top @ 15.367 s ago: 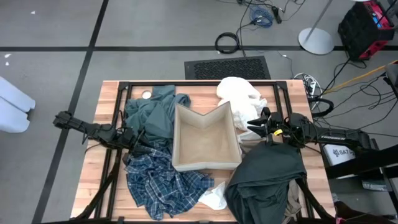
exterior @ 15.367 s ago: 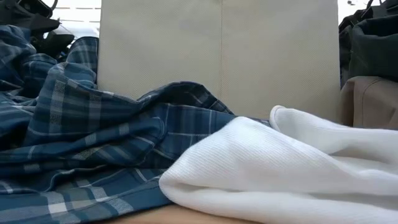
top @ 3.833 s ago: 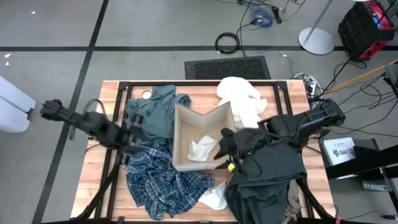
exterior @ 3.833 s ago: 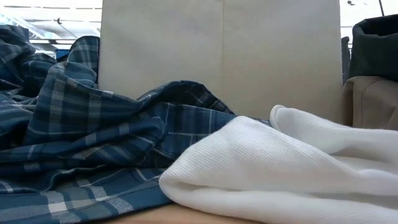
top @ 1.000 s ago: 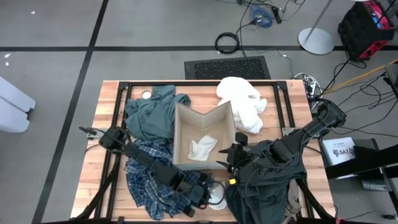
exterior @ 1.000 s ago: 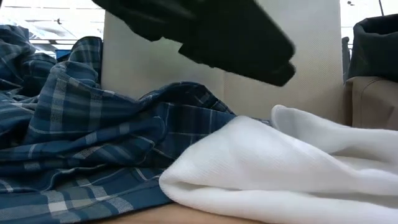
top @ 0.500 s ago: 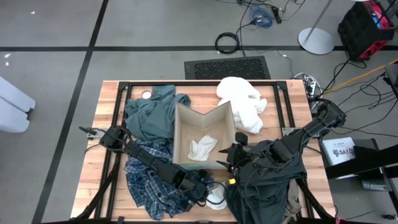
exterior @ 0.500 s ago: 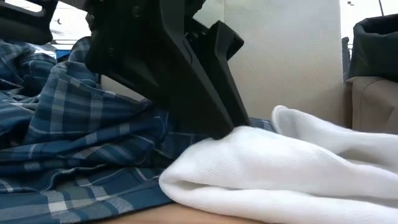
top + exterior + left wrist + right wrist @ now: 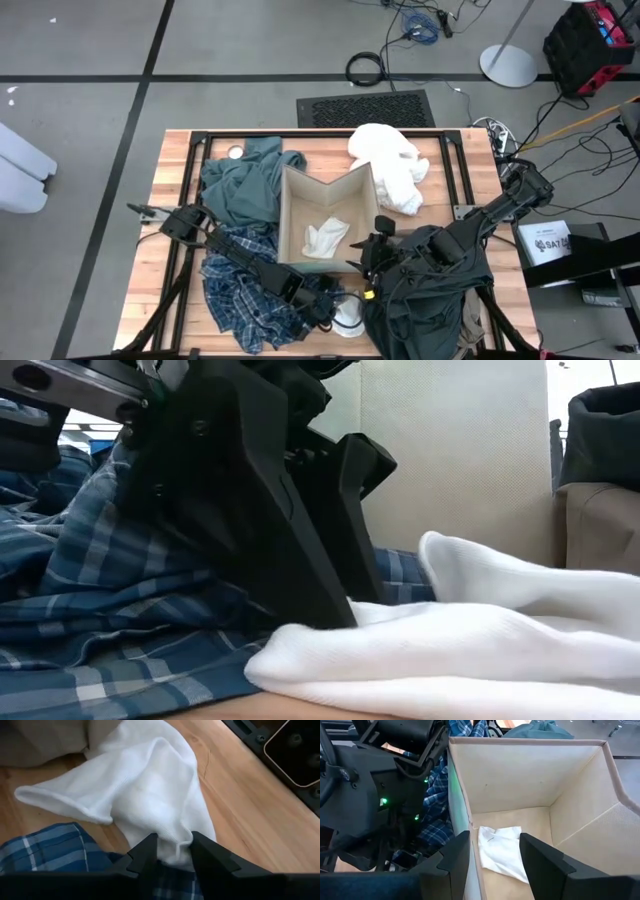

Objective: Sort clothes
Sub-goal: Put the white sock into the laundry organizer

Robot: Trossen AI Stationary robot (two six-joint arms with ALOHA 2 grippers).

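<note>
A small white garment (image 9: 350, 318) lies on the table's near edge, between the blue-and-white plaid garment (image 9: 235, 275) and the dark grey-green one (image 9: 430, 290). My left gripper (image 9: 328, 305) is down on it and closing on its cloth; it also shows in the left wrist view (image 9: 175, 851). My right gripper (image 9: 365, 258) is open and empty at the near right corner of the beige box (image 9: 283, 225), where another white piece (image 9: 502, 852) lies on the bottom. A teal-green garment (image 9: 240, 185) and a large white one (image 9: 390, 160) lie farther back. A khaki tan one (image 9: 595, 525) lies under the dark garment. My left gripper has a raised fold of the small white garment (image 9: 176, 844) between its two fingers, which are still apart, at the end next to the plaid cloth. The fingers (image 9: 320, 590) slant down from the table's left side. The garment lies on the table, its cloth bunched up at the fingertips.
The box stands in the middle of the table with its walls up. The black frame rails (image 9: 455, 170) run along the table's sides. A black plate (image 9: 300, 750) lies near the table's edge beyond the white garment.
My left gripper has come down onto the small white garment at the table's near edge and is closing on it. The garment's top fold has been pressed down and drawn toward the fingers, while its near edge has stayed on the table.
</note>
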